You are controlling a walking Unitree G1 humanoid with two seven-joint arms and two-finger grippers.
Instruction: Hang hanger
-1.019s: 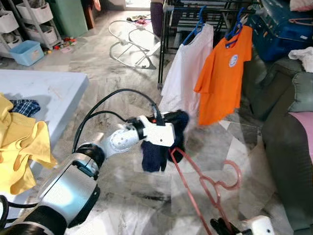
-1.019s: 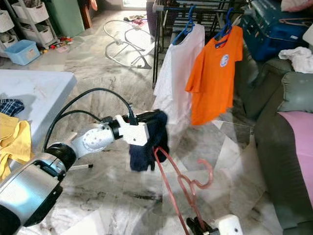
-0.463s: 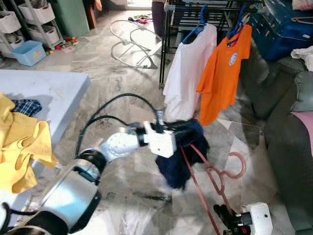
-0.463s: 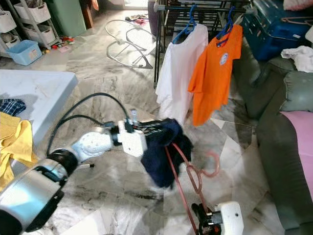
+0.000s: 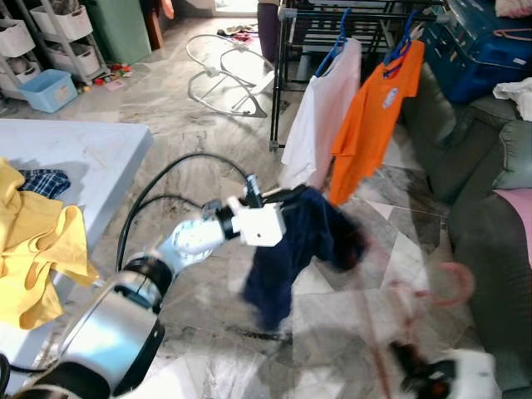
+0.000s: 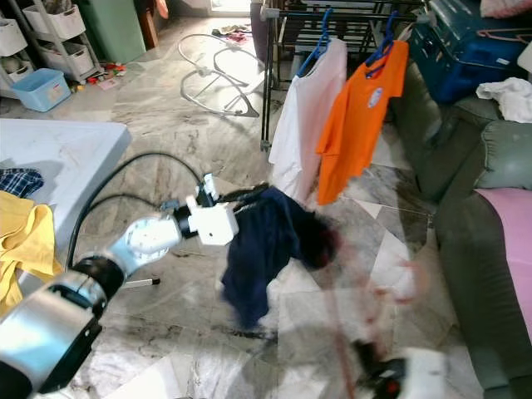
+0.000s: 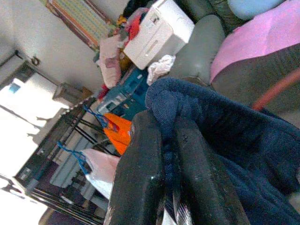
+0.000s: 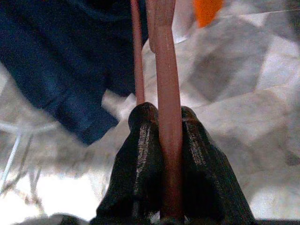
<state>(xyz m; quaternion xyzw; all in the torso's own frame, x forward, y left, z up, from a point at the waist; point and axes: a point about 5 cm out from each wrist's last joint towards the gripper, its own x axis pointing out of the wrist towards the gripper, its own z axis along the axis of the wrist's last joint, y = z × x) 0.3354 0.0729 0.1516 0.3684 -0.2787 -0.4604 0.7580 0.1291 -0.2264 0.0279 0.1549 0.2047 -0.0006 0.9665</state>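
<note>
While both arms work over the marble floor (image 5: 208,116), the items stand as follows.

Left gripper (image 7: 164,164): fingers pressed together on a fold of the dark navy garment (image 5: 291,249), held out in front of the robot at mid-height. Cloth droops below and beyond the fingers, blurred in the head views.

Right gripper (image 8: 161,140): clamped on the pink hanger (image 8: 166,70), the bar running straight out between the two fingers. In the head views this gripper (image 5: 424,378) sits low at the near right, and the hanger (image 5: 432,287) is a faint pink smear reaching up towards the garment; whether it is properly seated inside the cloth cannot be told.

Drying rack (image 5: 332,17): black frame, well beyond the garment, carrying a white shirt (image 5: 320,116) and an orange T-shirt (image 5: 374,108), each on a blue hanger.

Sofa (image 5: 490,216): grey-green, to the right, with a pink cover on its seat.

Counter (image 5: 83,150): pale blue-white, to the left, bearing yellow clothing (image 5: 37,241) and a checked cloth (image 5: 41,181).

Risks, as judged. The garment is pinched by one fold only, so a quick swing could drag it off the hanger or out of the fingers to the floor. The hanger is held by a thin bar and may twist in the grip. Its hook could snag the hung shirts on approach to the rail.
</note>
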